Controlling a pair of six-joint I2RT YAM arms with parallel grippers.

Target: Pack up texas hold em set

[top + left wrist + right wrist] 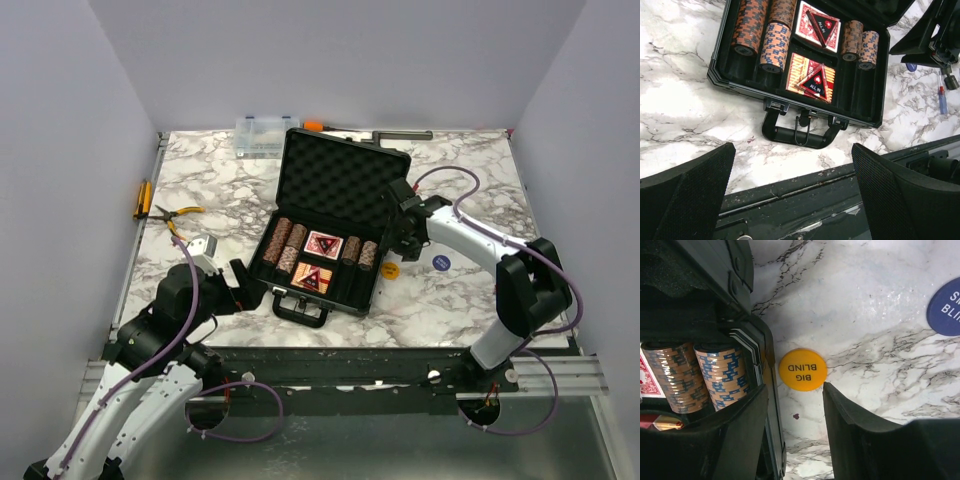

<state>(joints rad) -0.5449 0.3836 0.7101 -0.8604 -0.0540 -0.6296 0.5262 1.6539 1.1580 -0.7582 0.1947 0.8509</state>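
Disc of yellow plastic marked BIG BLIND (802, 369) lies on the marble counter (880, 300) just beyond the right pincer (794, 387), jaws parted and empty, beside the black hard case (345, 185); the left pincer (792, 150), spread wide, sits farther.

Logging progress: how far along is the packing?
Done: chip stacks, card decks and triangular tokens sit in the open case. In hand: right gripper poised at the yellow Big Blind token, not gripping it. Remaining: that token, the blue token, closing the lid.
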